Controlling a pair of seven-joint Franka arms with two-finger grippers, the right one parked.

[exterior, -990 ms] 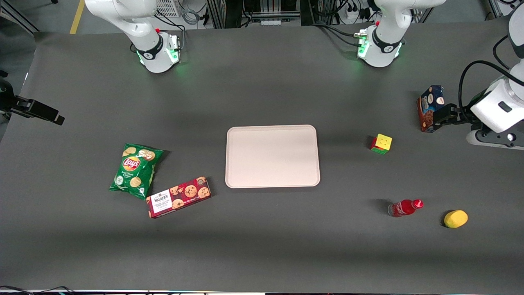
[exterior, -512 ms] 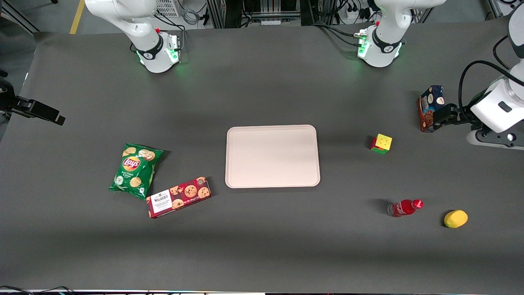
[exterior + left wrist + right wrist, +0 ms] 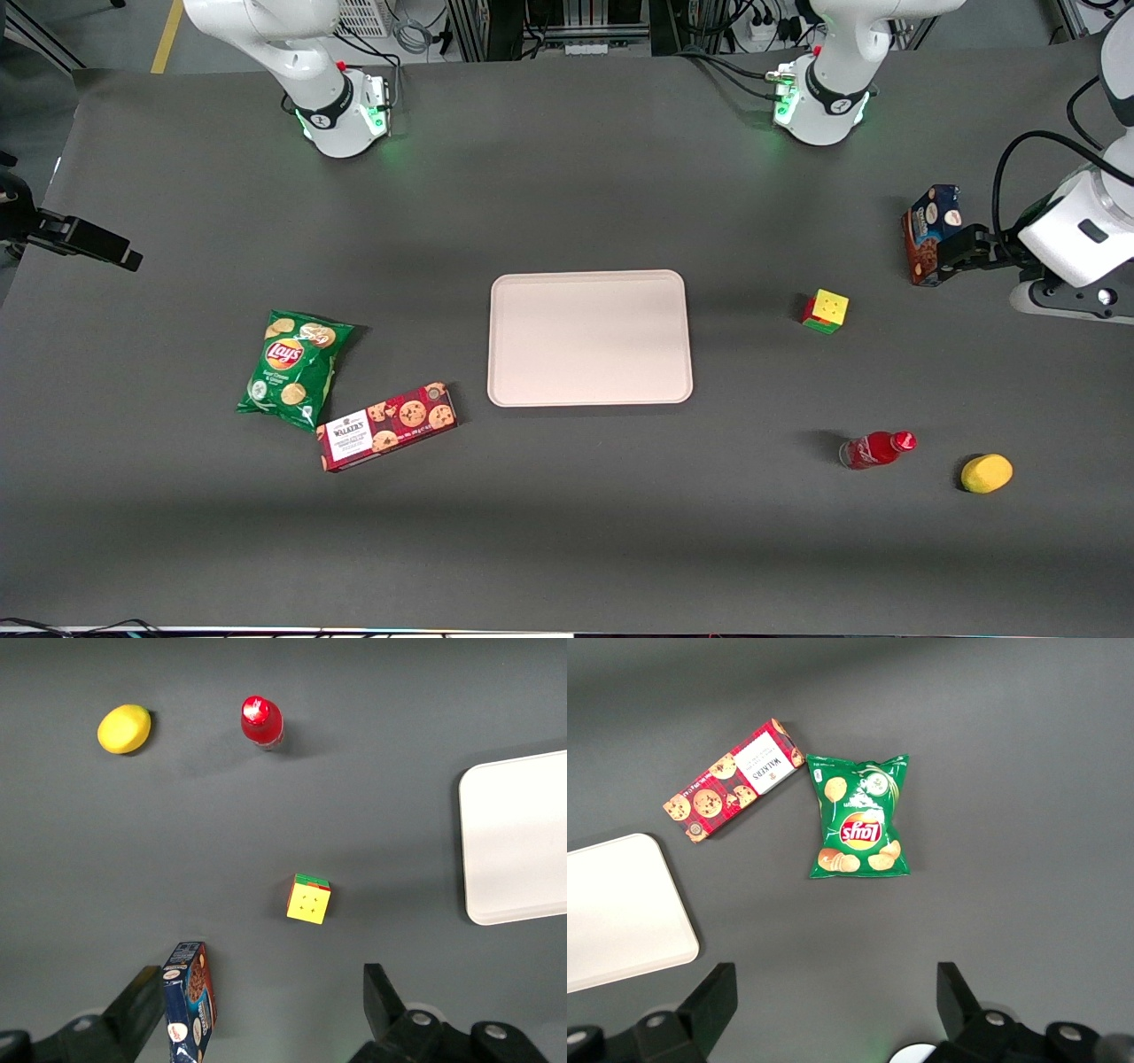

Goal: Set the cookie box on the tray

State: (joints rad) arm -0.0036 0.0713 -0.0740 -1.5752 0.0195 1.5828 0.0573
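The cookie box [image 3: 930, 232] is a small dark navy-blue carton with a reddish-brown cookie face. It stands upright on the table toward the working arm's end. My left gripper [image 3: 955, 250] is low at the box and open. In the left wrist view the box [image 3: 189, 1001] stands between the wide-open fingers, close against one finger [image 3: 137, 1005] and far from the other finger [image 3: 379, 997]; the gripper [image 3: 261, 1010] is not closed on it. The pale pinkish-beige tray [image 3: 589, 338] lies flat and bare in the middle of the table, and its corner shows in the left wrist view [image 3: 514, 837].
A colour cube [image 3: 826, 311] sits between the box and the tray. A red bottle [image 3: 875, 448] and a yellow lemon [image 3: 986, 473] lie nearer the front camera. A green chips bag [image 3: 295, 367] and a flat red Walkers box [image 3: 387, 426] lie toward the parked arm's end.
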